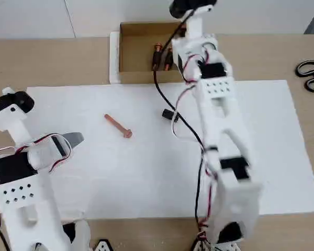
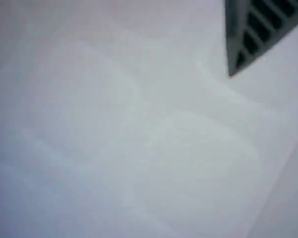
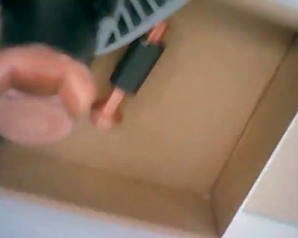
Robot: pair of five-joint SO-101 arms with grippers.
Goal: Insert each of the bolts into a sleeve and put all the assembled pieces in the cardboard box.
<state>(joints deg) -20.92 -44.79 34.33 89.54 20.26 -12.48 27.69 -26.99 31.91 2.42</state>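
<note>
Right gripper (image 3: 134, 22): above brown cardboard box (image 1: 137, 49); I cannot tell its grip.
Inside box: 1 copper bolt in black sleeve (image 3: 135, 67).
Left gripper (image 1: 69, 141): over white paper sheet (image 1: 146, 172); grip unclear.
Sheet: 1 bare copper bolt (image 1: 118, 126), 1 empty black sleeve (image 1: 169, 114), apart.

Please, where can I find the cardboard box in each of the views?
High view: cardboard box at the top, beyond the white sheet.
Left wrist view: white sheet instead.
Right wrist view: box floor and corner, close up.
Shared landmark: sleeved bolt inside the box.
</note>
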